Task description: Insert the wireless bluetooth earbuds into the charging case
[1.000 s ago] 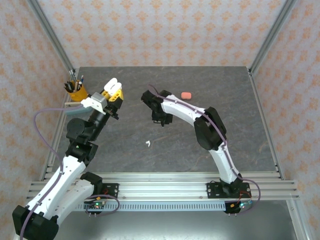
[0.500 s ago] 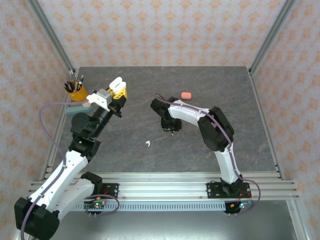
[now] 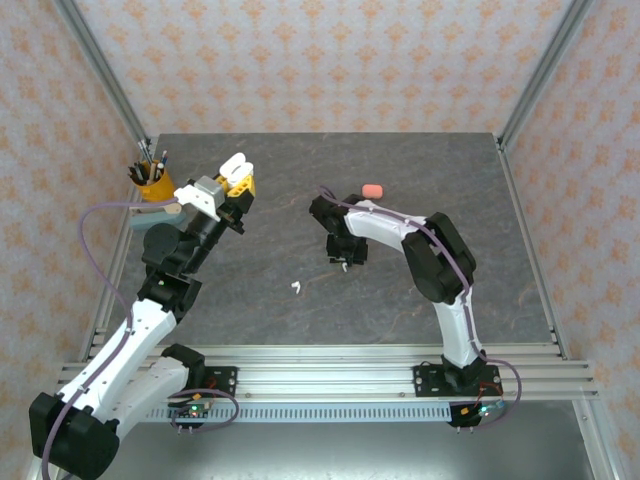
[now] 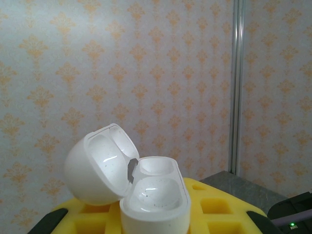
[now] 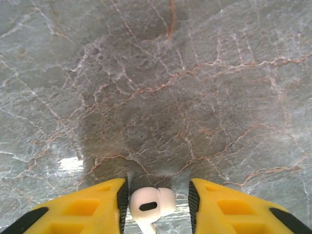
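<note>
yellow pen cup [image 3: 152,187] at table's [image 3: 500,290] left edge, patterned walls [image 3: 320,60]

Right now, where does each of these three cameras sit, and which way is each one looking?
Top external: above and behind the arms, looking down on the grey table; both arms show.
Left wrist: on the left hand, facing the patterned wall; its yellow fingers hold an open white charging case.
Right wrist: on the right hand, looking down at the table; a white earbud sits between its fingers.
Shared: top and left wrist views both show the case.
</note>
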